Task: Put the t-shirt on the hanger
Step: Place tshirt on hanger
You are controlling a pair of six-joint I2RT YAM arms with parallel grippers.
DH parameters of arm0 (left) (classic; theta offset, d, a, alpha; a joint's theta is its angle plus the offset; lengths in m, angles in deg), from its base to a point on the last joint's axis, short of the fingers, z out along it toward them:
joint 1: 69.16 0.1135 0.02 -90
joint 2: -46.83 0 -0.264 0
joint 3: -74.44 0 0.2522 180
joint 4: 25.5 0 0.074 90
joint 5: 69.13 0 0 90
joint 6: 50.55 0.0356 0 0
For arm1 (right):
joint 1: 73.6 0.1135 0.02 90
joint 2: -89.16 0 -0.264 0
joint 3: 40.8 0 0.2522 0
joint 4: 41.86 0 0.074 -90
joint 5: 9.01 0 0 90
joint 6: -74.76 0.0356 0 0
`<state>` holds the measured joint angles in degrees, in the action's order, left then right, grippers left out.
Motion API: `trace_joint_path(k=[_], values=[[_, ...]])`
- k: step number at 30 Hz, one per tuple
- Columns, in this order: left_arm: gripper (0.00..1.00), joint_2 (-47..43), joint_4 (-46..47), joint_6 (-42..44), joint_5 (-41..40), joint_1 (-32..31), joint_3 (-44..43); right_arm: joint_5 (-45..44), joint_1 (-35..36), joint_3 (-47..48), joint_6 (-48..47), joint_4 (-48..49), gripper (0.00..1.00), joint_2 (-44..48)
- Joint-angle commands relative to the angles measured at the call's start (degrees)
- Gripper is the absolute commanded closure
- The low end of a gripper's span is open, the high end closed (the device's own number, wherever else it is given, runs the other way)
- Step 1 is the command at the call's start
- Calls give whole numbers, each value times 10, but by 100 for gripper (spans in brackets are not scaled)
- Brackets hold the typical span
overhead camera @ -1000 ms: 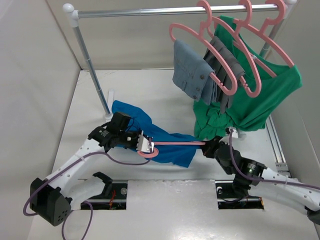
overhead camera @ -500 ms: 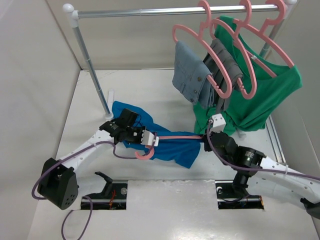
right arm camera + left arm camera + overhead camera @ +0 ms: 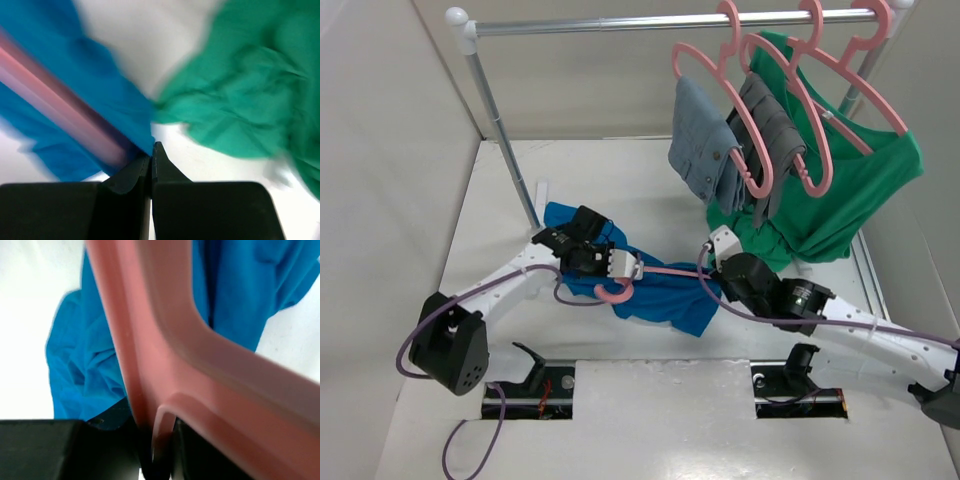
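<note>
1. Top external shows that over the last second my right gripper (image 3: 712,268) has risen a little and turned. It is still near the green shirt (image 3: 865,190), while my left gripper (image 3: 626,266) has itself come down a little.
2. Between the two grippers, the hanger (image 3: 670,271) lies nearly flat across the t-shirt (image 3: 665,305). Less of its pink bar shows bare than a second ago, and the blue cloth has bunched beneath it.
3. I judge this to mean the shirt is being worked along one hanger arm. The job is far from done, as most of the cloth is heaped on the table.
4. In the left wrist view, my left fingers are clamped on the hanger's pink plastic, which is wedged tight between them.
5. In the right wrist view, my right fingers are pressed together at the edge of the blue cloth. The picture is blurred, so I cannot tell whether a fold is caught.
6. I can read no brand, label or writing anywhere.
</note>
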<state>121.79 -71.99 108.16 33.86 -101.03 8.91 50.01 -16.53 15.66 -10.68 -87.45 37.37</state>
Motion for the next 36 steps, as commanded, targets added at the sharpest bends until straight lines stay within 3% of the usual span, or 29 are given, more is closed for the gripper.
trace_joint_path(k=[1,5,8,13,17,19,20,24,27,32,34,36], values=[[100,18,-32,-43,-169,28,25,54,6,41,-24,33,100,52],[100,35,-26,-44,-202,28,33,50,6,44,-31,8,100,85],[100,65,-37,-80,-202,28,-2,69,6,65,-57,-12,100,37],[100,70,-115,-103,-56,23,-90,203,6,58,-99,121,100,-4],[100,36,-174,-68,31,11,-121,217,6,36,-106,215,99,-10],[100,15,-195,-46,51,11,-121,211,6,46,-120,221,87,-25],[100,10,-204,-25,67,11,-116,211,6,54,-130,214,71,-34],[100,4,-261,1,92,0,-116,253,6,107,-182,176,39,-63],[100,4,-279,20,113,-7,-116,295,6,135,-210,150,25,-77],[100,4,-309,54,136,-7,-155,376,6,152,-248,114,20,-70],[100,10,-316,63,136,-7,-163,427,6,137,-266,114,13,-62],[100,10,-316,64,143,-7,-169,448,6,114,-266,128,13,-56]])
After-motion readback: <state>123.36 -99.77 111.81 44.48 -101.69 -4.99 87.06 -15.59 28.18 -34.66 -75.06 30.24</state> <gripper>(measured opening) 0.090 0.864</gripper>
